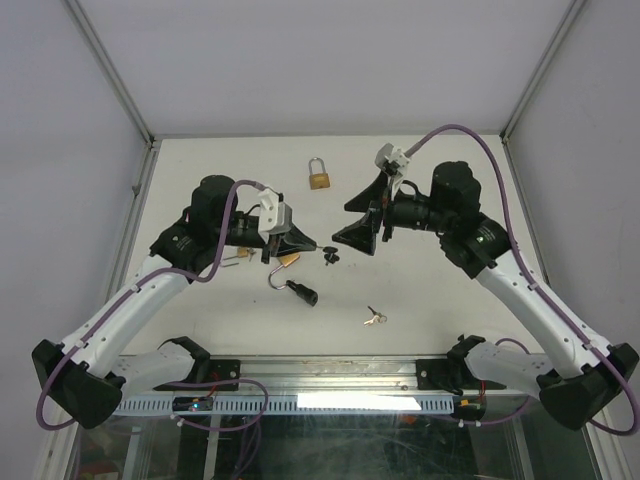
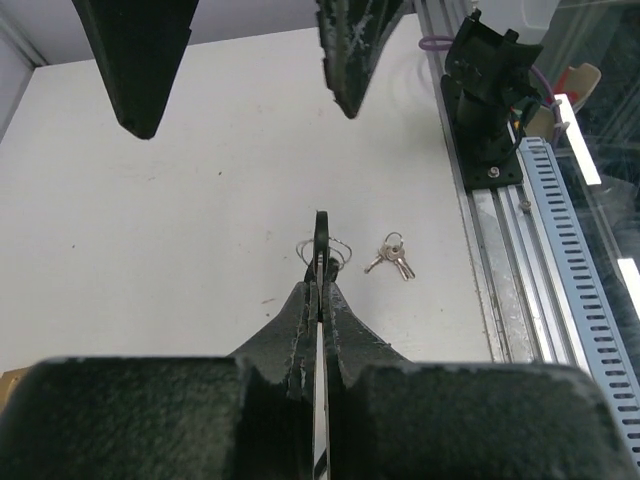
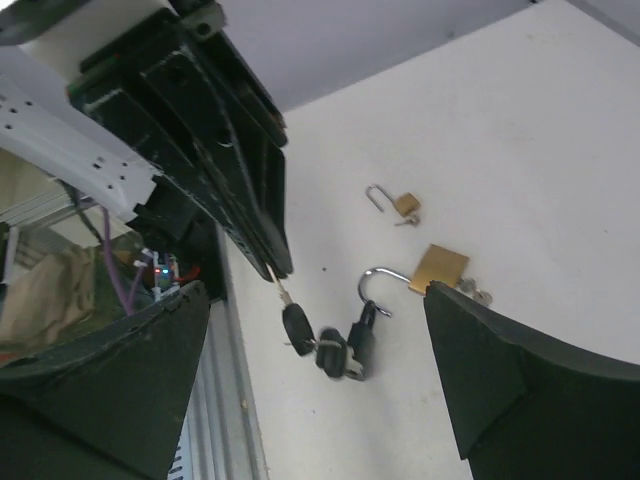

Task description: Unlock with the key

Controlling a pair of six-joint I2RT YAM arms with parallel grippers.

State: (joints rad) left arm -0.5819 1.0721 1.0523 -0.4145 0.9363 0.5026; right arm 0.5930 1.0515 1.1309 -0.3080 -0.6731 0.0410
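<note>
Your left gripper [image 1: 313,247] is clenched on the blade tip of the key [image 3: 298,328], black head sticking out just ahead. Your right gripper [image 1: 341,224] gapes beside the left gripper. Light, stiff, likely slick: take the head. The padlock [image 1: 319,177] lies well beyond the left gripper.

Padlock [image 1: 319,177] far centre; second padlock [image 1: 288,260] mid-table left; key ring [image 1: 375,318] nearer, right.
</note>
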